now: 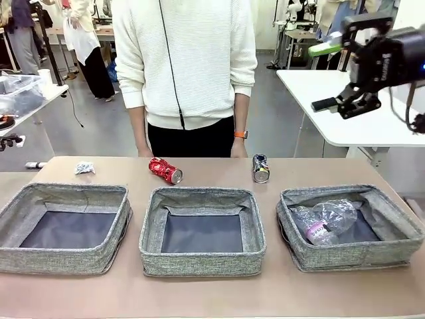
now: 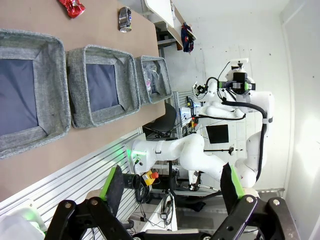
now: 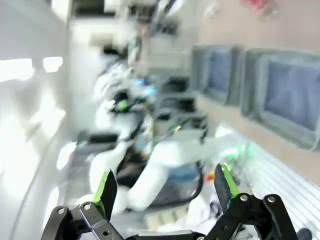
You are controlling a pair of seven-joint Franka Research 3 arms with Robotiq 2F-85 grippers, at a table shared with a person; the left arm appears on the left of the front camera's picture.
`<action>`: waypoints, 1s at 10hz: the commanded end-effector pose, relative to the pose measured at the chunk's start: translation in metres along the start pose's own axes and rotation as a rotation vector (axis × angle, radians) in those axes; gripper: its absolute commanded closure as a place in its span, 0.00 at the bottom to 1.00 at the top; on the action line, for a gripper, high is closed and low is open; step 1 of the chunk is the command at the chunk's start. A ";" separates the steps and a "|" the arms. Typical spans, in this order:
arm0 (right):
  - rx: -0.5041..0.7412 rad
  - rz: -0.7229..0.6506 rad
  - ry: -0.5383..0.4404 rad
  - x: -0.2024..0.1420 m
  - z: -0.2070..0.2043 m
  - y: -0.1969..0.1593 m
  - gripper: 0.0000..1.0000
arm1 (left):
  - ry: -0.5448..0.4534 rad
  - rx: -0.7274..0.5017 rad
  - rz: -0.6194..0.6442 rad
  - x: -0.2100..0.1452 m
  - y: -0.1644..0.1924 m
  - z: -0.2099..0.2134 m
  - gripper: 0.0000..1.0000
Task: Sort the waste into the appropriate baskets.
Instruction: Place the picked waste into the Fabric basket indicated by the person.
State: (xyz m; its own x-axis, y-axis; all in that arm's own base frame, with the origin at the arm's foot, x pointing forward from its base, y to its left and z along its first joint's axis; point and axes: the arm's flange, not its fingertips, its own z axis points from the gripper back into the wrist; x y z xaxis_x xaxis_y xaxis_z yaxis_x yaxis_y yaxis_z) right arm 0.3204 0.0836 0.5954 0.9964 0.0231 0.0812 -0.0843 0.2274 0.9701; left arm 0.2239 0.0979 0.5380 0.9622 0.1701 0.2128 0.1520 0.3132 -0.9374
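My right hand (image 1: 319,77) was up high on the right, wide open, with nothing in it. The two clear bottles (image 1: 327,220) lay well below it, inside the right basket (image 1: 352,258). The red can (image 1: 165,170) and the dark can (image 1: 260,168) lay on the table (image 1: 212,292), on the far side of the middle basket (image 1: 202,262), well apart from my hand. The paper wad (image 1: 84,167) lay far left. My left hand (image 2: 172,185) was open and empty too.

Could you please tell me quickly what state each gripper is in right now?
Left gripper: open, holding nothing.
Right gripper: open, holding nothing.
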 end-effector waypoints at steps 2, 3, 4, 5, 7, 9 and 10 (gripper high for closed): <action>0.074 -0.049 0.150 -0.012 0.031 -0.062 0.00 | -0.002 -0.020 -0.021 0.000 -0.002 0.000 0.00; -0.054 -0.130 0.081 -0.018 0.036 -0.081 0.00 | -0.002 -0.020 -0.021 0.000 -0.002 0.000 0.00; -0.191 -0.194 0.040 -0.025 0.037 -0.103 0.00 | -0.002 -0.020 -0.021 0.000 -0.002 0.000 0.00; 0.085 -0.090 0.128 -0.019 0.033 -0.073 0.00 | -0.002 -0.020 -0.021 0.000 -0.002 0.000 0.00; 0.085 -0.090 0.128 -0.019 0.033 -0.073 0.00 | -0.002 -0.020 -0.021 0.000 -0.002 0.000 0.00; 0.085 -0.090 0.128 -0.019 0.033 -0.073 0.00 | -0.002 -0.020 -0.021 0.000 -0.002 0.000 0.00; 0.085 -0.090 0.128 -0.019 0.033 -0.073 0.00 | -0.002 -0.020 -0.021 0.000 -0.002 0.000 0.00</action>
State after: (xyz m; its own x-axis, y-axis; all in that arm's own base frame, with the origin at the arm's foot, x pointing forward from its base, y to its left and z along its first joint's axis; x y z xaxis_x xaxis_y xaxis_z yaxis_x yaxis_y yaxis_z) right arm 0.3058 0.0366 0.5302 0.9903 0.1312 -0.0456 0.0231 0.1678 0.9855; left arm 0.2239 0.0979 0.5380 0.9622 0.1702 0.2126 0.1518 0.3131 -0.9375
